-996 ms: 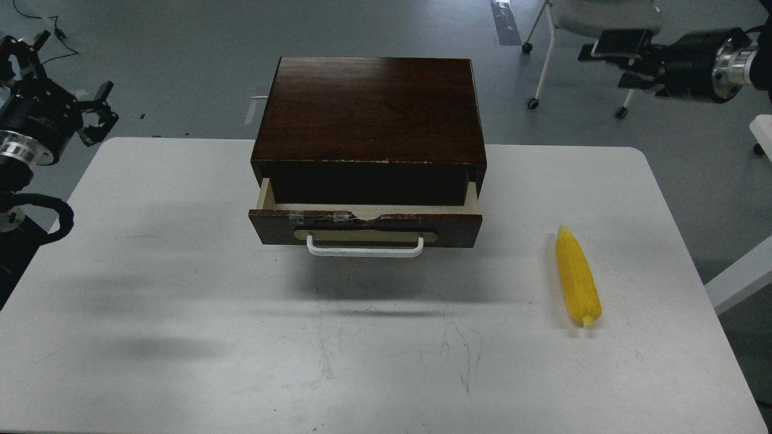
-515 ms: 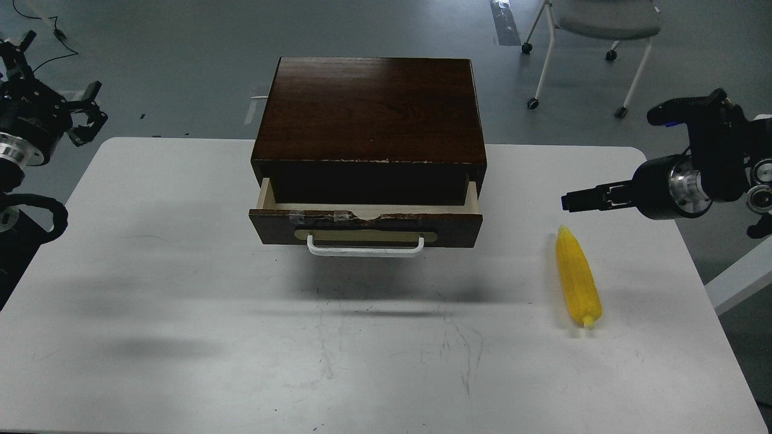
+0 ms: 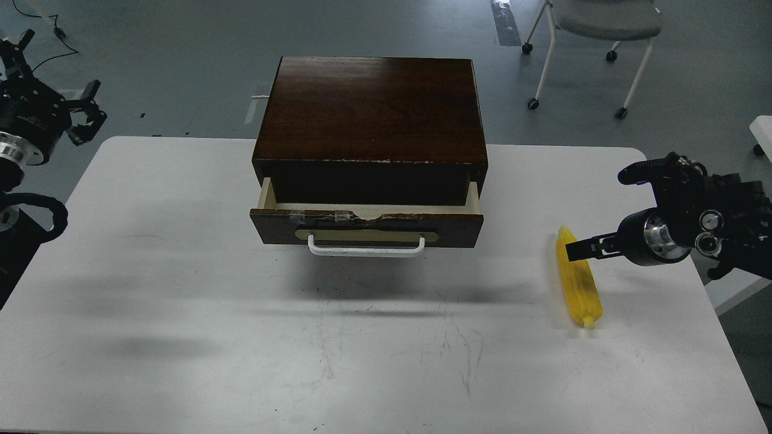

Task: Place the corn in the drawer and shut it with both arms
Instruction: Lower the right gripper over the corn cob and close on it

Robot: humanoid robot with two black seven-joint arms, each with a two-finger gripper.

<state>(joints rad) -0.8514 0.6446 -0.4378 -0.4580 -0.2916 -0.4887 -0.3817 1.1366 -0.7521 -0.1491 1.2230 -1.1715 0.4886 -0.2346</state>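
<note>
On the near right of our white desk (image 3: 181, 301), the bright yellow, huskless corn cob (image 3: 579, 283) lies lengthwise, its pointed tip away from us, well apart from the cabinet. Our right pincer (image 3: 574, 251), black and narrow, now reaches over the cob's far half. Half a second ago it hung above and beyond the tip; a second ago the arm was raised high at the upper right, off the desk. The fingers appear as one thin dark bar seen side-on, so we cannot tell whether they are spread or pressed together, nor whether they touch the corn. The cob has not shifted, so we judge the pick-up not yet made.

Farther in, at the desk's middle, the dark brown wooden drawer (image 3: 367, 226) with its white bar handle (image 3: 365, 248) on a brass-coloured plate stands pulled partly out of the dark wooden cabinet (image 3: 371, 108), pale wood showing inside and a chipped, taped top edge along its front. It sits as it did a second ago, open and apparently with room for the cob.

At the far left edge, our left pincer (image 3: 84, 117) hangs beyond the desk's corner, its black claws spread and holding nothing; it has drifted only slightly. We read the descent of the right arm as the start of the grasp, with the left waiting for the closing push. A grey wheeled chair (image 3: 603, 24) stands on the floor beyond.
</note>
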